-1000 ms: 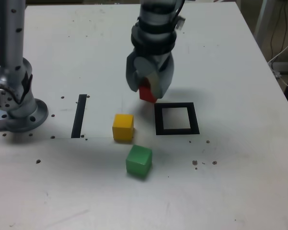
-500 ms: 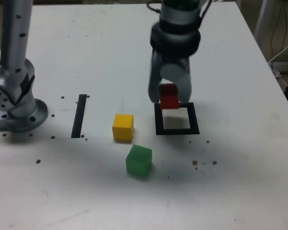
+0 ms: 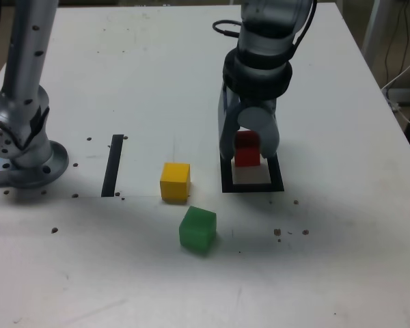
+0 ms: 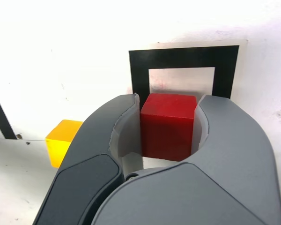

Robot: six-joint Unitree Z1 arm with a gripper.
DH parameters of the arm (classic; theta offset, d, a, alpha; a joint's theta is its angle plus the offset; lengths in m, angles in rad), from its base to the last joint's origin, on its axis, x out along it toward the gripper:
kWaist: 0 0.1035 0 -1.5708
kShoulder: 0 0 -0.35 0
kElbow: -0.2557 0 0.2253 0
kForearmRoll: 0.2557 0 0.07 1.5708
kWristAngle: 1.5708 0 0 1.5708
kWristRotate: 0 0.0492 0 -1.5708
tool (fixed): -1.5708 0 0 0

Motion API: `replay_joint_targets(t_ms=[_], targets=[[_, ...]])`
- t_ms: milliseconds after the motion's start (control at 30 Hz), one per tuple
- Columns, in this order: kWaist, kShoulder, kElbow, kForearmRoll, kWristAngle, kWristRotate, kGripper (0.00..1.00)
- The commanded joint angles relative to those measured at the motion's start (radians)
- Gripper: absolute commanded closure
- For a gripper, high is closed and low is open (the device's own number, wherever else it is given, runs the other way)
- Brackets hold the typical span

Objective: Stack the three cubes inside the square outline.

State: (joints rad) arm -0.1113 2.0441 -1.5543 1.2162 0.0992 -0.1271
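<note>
No text, label, brand, number or sign can be read in either view: not on the cubes, the arm, or the table.

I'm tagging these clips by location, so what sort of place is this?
Probably a robotics lab bench: a white table with a taped square outline, coloured cubes such as the yellow cube, and cables beyond its edge.
</note>
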Motion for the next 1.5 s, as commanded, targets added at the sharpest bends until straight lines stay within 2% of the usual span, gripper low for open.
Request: replay_joint_targets(t_ms=[0,367,433,667,967,1167,1467], targets=[[0.001,0.013,0.002,-0.012,-0.002,-0.001,0.88],[0.004,0.043,0.014,-0.032,0.005,0.000,0.79],[0.005,0.043,0.015,-0.031,0.003,0.002,0.72],[0.007,0.036,0.021,-0.027,-0.017,0.025,0.26],[0.007,0.033,0.031,-0.027,-0.026,0.038,0.06],[0.007,-0.031,0.049,-0.010,-0.019,0.043,0.01],[0.003,-0.221,0.209,-0.020,-0.040,0.083,0.00]])
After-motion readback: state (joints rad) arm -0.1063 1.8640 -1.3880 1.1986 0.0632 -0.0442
